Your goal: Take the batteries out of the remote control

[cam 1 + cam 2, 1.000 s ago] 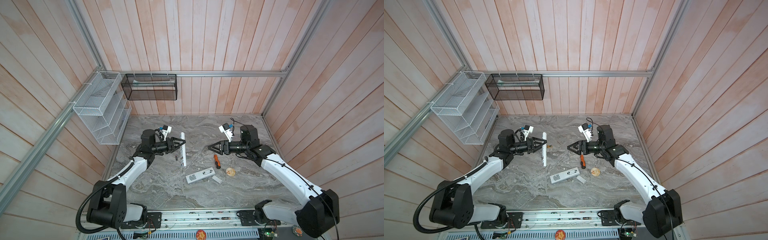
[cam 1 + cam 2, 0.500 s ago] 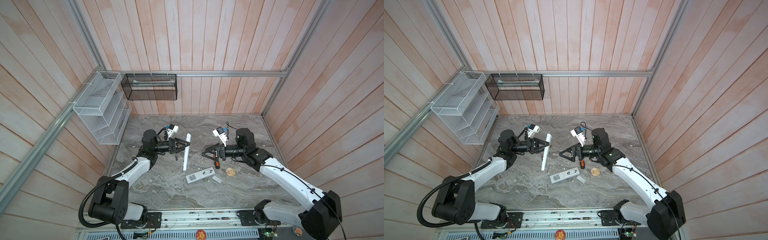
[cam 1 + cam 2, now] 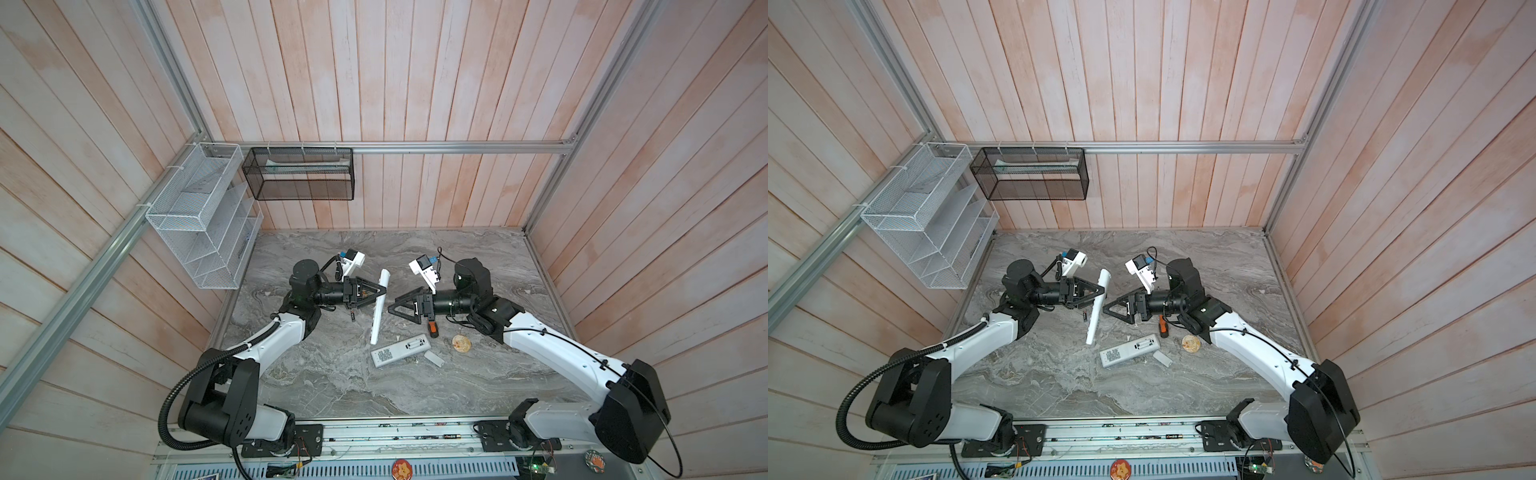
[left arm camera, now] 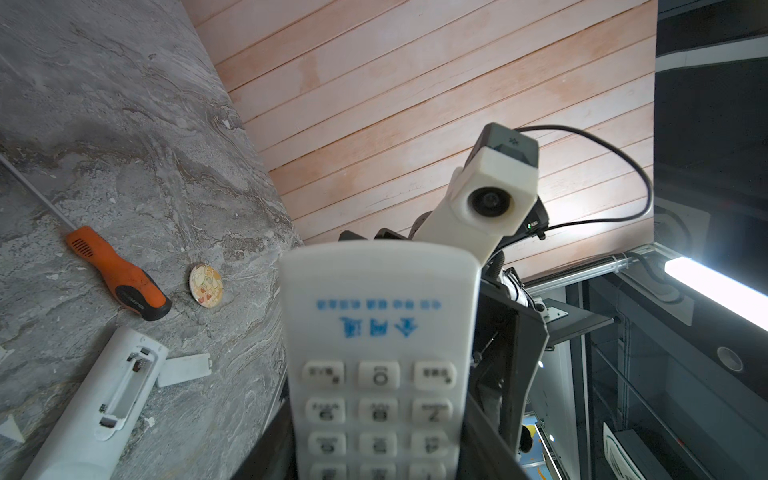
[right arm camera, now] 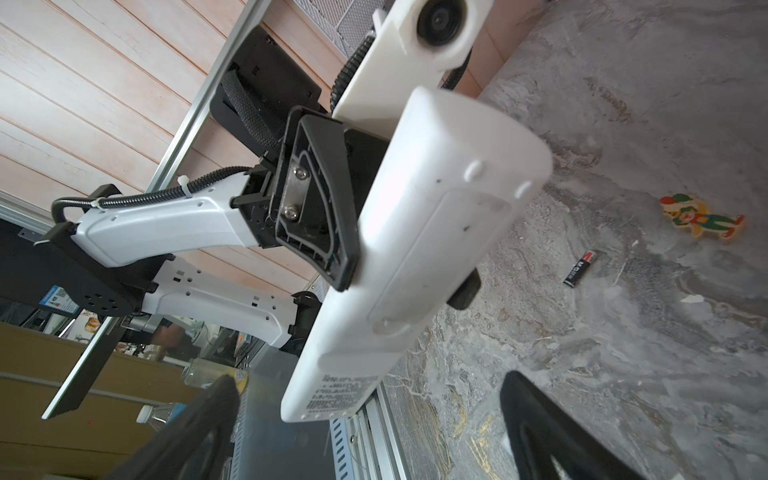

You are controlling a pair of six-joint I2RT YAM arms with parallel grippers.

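Entry: one small black cylindrical battery [image 3: 353,317] with a gold-coloured end lies on its side on the grey marble tabletop [image 3: 311,374], left of centre in both top views. In the right wrist view you can see a red band on it. The long white plastic remote control [image 3: 378,311] sits mid-frame, off the table and tilted, clamped mid-length by the left gripper [image 3: 375,292]. Its back cover [image 5: 436,257] is shut. Below it, the second grey-white remote control [image 3: 400,351] lies flat, back up, its battery bay [image 4: 120,386] open and empty.

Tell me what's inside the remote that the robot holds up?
Only its white shell shows: the back cover of the held remote is closed, hiding whatever is inside.
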